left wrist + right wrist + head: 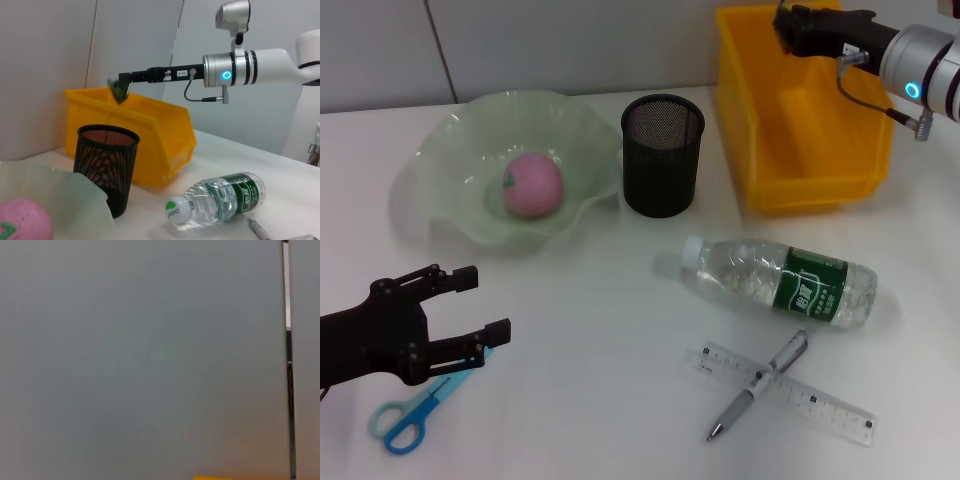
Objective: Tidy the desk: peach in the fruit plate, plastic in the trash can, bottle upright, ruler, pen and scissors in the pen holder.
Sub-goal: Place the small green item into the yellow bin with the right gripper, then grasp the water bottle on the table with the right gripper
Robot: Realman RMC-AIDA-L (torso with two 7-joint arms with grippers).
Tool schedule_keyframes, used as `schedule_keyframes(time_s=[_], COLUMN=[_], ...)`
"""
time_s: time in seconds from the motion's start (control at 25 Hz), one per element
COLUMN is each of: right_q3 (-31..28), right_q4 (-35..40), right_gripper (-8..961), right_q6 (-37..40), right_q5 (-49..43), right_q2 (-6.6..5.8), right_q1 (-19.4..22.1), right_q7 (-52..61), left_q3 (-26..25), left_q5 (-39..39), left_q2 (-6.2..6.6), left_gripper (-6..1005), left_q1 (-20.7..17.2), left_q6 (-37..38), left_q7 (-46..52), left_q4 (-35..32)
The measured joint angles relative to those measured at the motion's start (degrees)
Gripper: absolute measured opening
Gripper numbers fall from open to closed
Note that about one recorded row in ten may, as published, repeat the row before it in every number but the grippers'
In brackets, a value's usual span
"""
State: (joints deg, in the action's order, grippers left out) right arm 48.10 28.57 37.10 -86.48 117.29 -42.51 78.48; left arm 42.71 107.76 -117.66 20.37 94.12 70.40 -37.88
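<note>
Right gripper (788, 25) hangs over the far end of the yellow trash bin (760, 150), and from the left wrist view I see its dark fingers (119, 86) pinched on a small crumpled scrap of plastic (118, 92), held just above the bin's rim. My left gripper (480, 305) sits low at the near left of the white table (600, 340), its two black fingers spread apart and holding nothing, right above the blue-handled scissors (405, 415) lying flat there.

Peach (532, 184), pink and rounded, already rests in the wavy, translucent green fruit plate (450, 170). Just beside the plate stands the black mesh pen holder (662, 155), a plain cylinder. Clear ribbed bottle (780, 282) with a green label lies on its side, its white cap pointing toward the plate. Nearer to me, a silver pen (760, 385) lies crosswise on top of the clear flat ruler (820, 405), touching it.
</note>
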Motion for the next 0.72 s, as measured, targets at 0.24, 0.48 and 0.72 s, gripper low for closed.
schedule_keyframes(time_s=[0.24, 0.48, 0.72], right_q3=[-0.1, -0.2, -0.2], right_q4=[0.1, 0.2, 0.1], right_gripper=[307, 512, 565], right_q6=[0.2, 0.2, 0.2], right_q5=[0.1, 0.2, 0.3], right_q2=[0.14, 0.22, 0.08], right_q1=[0.1, -0.1, -0.2], right_q7=[0.1, 0.2, 0.9], left_q3=[0.0, 0.0, 0.0], left_q5=[0.0, 0.0, -0.1], left_q2=[-0.03, -0.03, -0.03], left_gripper=[846, 846, 846], left_q1=[-0.1, -0.3, -0.4], left_q6=[0.0, 0.0, 0.1], left_q7=[0.0, 0.0, 0.0], left_q4=[0.0, 0.0, 0.0])
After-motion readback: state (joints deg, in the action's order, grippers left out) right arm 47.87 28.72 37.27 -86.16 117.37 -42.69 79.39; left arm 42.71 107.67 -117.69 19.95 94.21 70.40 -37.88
